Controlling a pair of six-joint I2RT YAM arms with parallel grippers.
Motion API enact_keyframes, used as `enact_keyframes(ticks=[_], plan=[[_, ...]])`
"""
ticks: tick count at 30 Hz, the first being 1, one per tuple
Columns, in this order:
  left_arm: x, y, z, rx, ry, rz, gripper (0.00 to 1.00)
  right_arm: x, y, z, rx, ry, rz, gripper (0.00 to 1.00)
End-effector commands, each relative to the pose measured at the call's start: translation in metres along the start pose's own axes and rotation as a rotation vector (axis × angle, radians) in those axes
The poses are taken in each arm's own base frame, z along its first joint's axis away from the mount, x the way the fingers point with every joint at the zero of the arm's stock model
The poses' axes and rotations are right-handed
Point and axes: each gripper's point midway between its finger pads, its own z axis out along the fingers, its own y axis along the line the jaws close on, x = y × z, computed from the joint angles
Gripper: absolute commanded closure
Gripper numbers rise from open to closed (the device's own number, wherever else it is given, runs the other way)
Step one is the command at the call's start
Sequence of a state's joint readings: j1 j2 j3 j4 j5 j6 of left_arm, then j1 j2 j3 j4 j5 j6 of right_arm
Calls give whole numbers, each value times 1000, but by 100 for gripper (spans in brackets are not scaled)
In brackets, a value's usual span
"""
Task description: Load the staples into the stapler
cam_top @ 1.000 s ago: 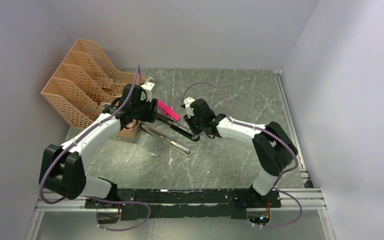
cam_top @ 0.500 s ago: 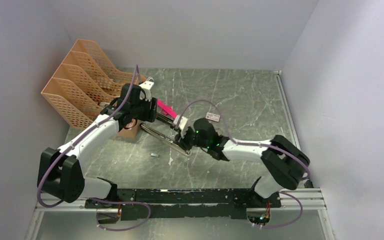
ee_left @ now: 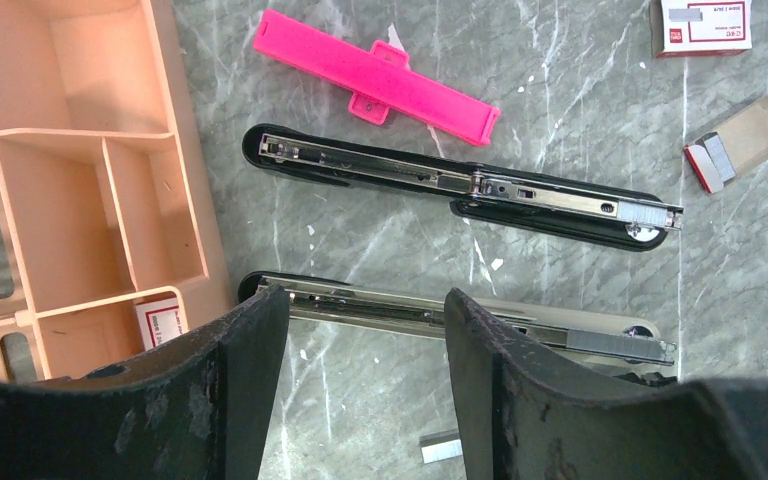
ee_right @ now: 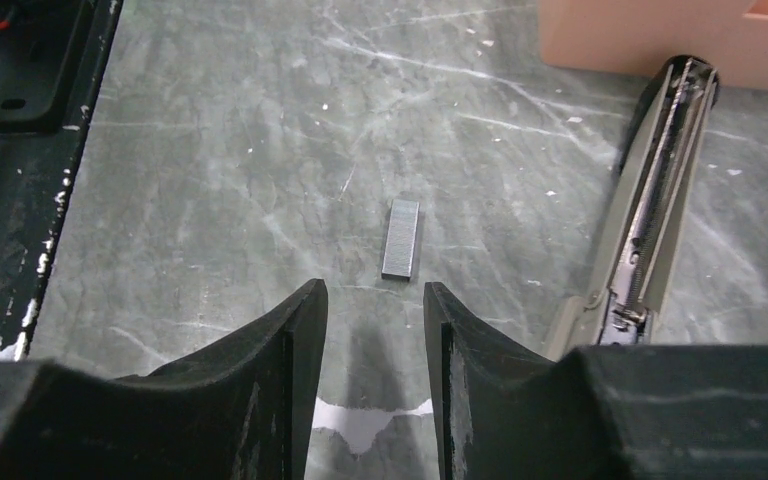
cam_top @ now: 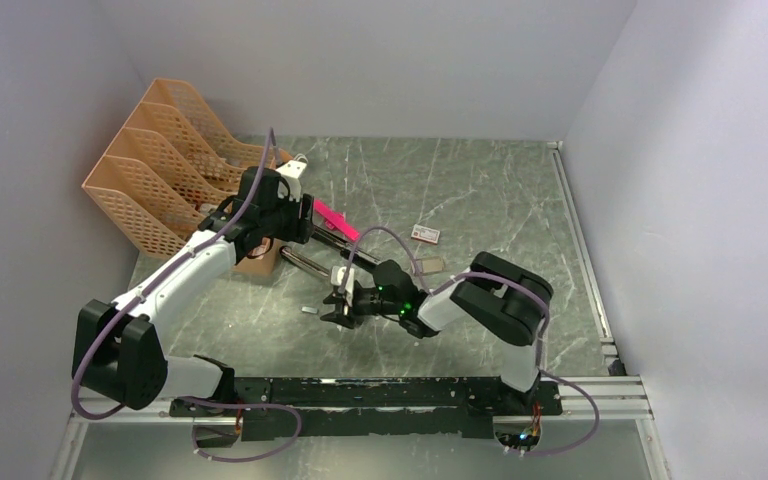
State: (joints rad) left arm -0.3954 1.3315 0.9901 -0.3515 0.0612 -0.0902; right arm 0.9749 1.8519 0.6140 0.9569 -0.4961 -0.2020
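We stretch our left arm (cam_top: pixel 175 275) forward from its base, the black elbow joint pushed out to the left and the white forearm running away from us toward the wrist. Our left gripper (cam_top: pixel 305 218) sits at the far end, tilted downward. In the wrist view its two black fingers (ee_left: pixel 245 380) stand well apart, and nothing is clamped between them. Our right arm (cam_top: pixel 495 300) is folded tight, the elbow bunched above its base and the forearm reaching leftward across our middle. Our right gripper (cam_top: pixel 337 300) points left and is held low. Its fingers (ee_right: pixel 280 380) are parted by a narrower gap, with nothing between them.
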Motion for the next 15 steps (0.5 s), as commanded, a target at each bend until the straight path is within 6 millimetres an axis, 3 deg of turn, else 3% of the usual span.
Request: enact_keyframes(ticks=[1,15], plan=[[-15,-1,-8,-8,-53,11,37,-12,0,14,-24,-73,-38,56],[-14,-6,-9,-5,-53,27,36,14,-9,30,-2,-15,8,56]])
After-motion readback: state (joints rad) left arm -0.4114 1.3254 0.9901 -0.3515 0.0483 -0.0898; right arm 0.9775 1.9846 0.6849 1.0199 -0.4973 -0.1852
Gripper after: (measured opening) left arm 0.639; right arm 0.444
